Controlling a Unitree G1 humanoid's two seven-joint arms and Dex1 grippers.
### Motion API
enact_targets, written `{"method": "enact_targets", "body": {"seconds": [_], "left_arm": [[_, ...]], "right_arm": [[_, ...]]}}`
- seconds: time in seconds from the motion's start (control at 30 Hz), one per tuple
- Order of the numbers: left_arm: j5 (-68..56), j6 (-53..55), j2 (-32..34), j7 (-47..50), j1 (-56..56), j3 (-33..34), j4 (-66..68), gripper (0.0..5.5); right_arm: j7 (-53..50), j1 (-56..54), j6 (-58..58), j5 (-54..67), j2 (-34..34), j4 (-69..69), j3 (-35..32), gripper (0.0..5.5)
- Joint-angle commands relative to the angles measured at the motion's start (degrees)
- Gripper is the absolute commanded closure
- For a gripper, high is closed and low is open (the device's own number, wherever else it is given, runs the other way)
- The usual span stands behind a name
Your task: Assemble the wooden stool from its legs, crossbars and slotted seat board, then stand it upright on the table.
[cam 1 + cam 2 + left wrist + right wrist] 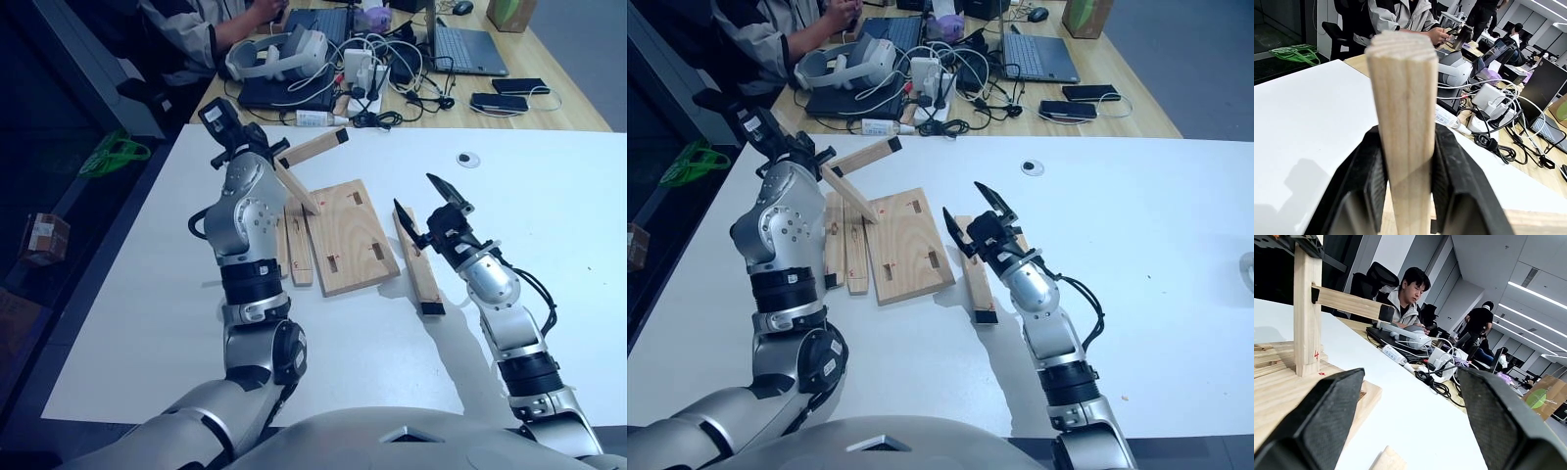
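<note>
The left gripper [1406, 132] pinches a leg [299, 188], whose lower end rests on the far left corner of the flat seat board [348, 235]. A crossbar [315, 147] juts from partway up the leg. Loose pieces [299, 250] lie just left of the board. To its right lies another leg [419, 269], with the right gripper [413, 191] spread above it.

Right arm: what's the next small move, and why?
Probably lower the right gripper onto the loose bar just below it, beside the seat board, and close. It is open and empty, while the left gripper is shut on a leg propped on that board.
</note>
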Motion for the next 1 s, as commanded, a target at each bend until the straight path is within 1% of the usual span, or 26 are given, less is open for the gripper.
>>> {"method": "enact_targets", "body": {"seconds": [0.03, 0.2, 0.33, 0.43, 0.7, 0.73, 0.77, 1.0], "left_arm": [[2.96, 5.59, 1.08, -2.27, 5.26, -4.43, 3.47, 4.5], [7.37, 6.04, 6.32, -9.11, 4.15, -14.28, 0.98, 4.5], [8.49, 8.3, 8.15, -12.43, 6.26, -17.2, -3.45, 4.5], [8.33, 9.21, 7.84, -13.29, 8.53, -17.16, -6.1, 4.5], [7.13, 5.94, 5.68, -13.36, 7.77, -12.88, -6.77, 4.5], [7.18, 5.17, 5.54, -13.31, 7.55, -12.55, -6.95, 4.14], [7.19, 4.22, 5.34, -13.32, 7.32, -12.24, -7.06, 4.09], [7.62, -2.33, 4.43, -14.21, 6.44, -12.06, -8.0, 2.93]], "right_arm": [[-0.53, -0.21, 0.88, -0.63, 0.33, -0.46, -0.41, 2.01], [-0.67, -0.15, 0.96, -0.88, 0.55, -0.48, -0.72, 2.01], [-0.78, 0.02, 0.98, -0.98, 0.66, -0.57, -0.89, 2.01], [-0.83, 0.09, 1.06, -1.02, 0.66, -0.65, -1.02, 2.01], [-0.69, -0.26, 0.95, -1.07, 0.65, -0.17, -0.9, 2.01], [-0.66, -0.28, 0.9, -1.08, 0.6, -0.11, -0.91, 2.01], [-0.65, -0.27, 0.84, -1.1, 0.56, -0.05, -0.92, 2.01], [-0.49, -0.26, 0.3, -1.27, 0.24, 0.34, -0.87, 2.01]]}}
